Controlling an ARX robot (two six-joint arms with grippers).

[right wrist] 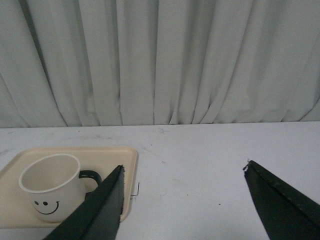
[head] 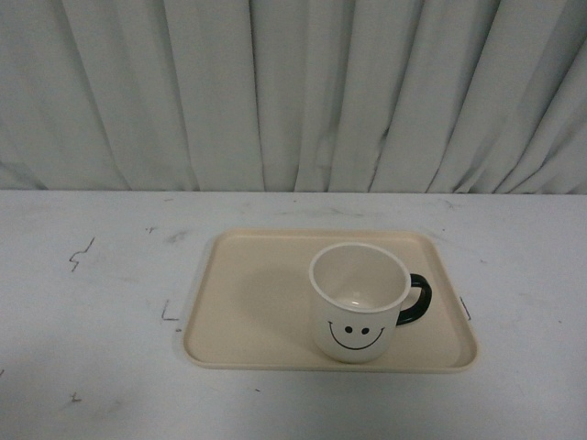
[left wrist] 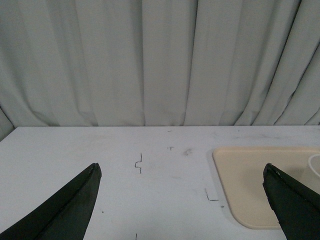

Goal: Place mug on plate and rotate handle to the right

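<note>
The cream-white mug stands upright on the beige plate, in its right half, smiley face toward me. Its black handle points right. Neither gripper shows in the front view. In the right wrist view the mug and handle sit on the plate beside one dark finger; my right gripper is open and empty over bare table. My left gripper is open and empty; the plate's corner lies by one finger, and a sliver of the mug's rim shows at the frame's edge.
A white table with small black pen marks carries the plate. A pale pleated curtain closes off the far side behind the table.
</note>
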